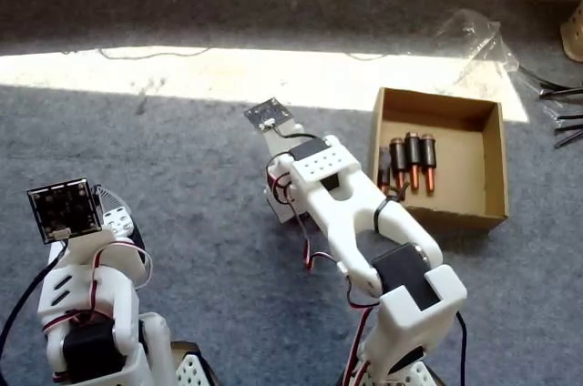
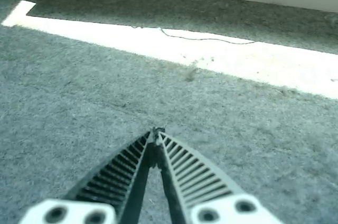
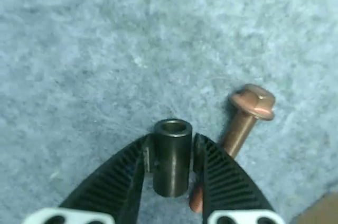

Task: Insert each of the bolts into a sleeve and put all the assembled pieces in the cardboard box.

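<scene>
Straddling a dark sleeve (image 3: 171, 160) with the right gripper (image 3: 172, 140) partly open, one finger on each side of it, low over the carpet (image 3: 79, 49) just outside the cardboard box (image 1: 493, 167). Pointing the sleeve's open end away from the wrist, long axis lining up with the fingers.

Noting a copper bolt (image 3: 244, 121) lying flat on the carpet just beside the sleeve, on the side facing the box; touching it or not, cannot tell. Pointing its hex head away from the wrist, shaft slanting a little off the sleeve's axis, middle hiding behind one finger.

Seeing three finished pieces (image 1: 413, 161) lying inside the box, side by side, nearer the wall closest to the right arm (image 1: 360, 213). Long axes running parallel, dark ends pointing at the box wall farthest from the arms' bases, copper tips at the nearest wall. Seeing a fourth dark shape beside them, partly under the arm, not making out what.

Pressing the left gripper (image 2: 157, 135) fingers together on nothing, hanging over bare carpet, left arm (image 1: 91, 313) standing well apart from the box.
</scene>
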You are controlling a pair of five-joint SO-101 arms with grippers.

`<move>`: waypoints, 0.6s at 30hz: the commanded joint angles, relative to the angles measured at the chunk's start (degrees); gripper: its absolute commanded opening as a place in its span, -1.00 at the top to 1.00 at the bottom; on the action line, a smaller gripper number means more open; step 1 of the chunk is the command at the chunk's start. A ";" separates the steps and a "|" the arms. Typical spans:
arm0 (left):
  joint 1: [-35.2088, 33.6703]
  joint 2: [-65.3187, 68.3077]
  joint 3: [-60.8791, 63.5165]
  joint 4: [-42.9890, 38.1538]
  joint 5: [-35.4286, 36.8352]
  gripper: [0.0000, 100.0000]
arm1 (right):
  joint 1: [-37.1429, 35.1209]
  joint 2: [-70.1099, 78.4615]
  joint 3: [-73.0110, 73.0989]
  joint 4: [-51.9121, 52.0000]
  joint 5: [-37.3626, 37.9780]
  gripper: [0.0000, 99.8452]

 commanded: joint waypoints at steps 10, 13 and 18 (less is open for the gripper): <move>-0.13 -0.92 -2.15 -1.05 0.44 0.97 | 0.92 -0.48 -2.24 2.86 0.00 0.85; -0.13 -0.92 -2.15 -1.05 0.44 0.97 | 0.92 -0.48 -2.33 2.86 0.00 1.00; -0.04 -0.92 -2.15 -1.05 0.44 0.97 | 1.01 -0.92 -2.77 2.86 0.00 0.99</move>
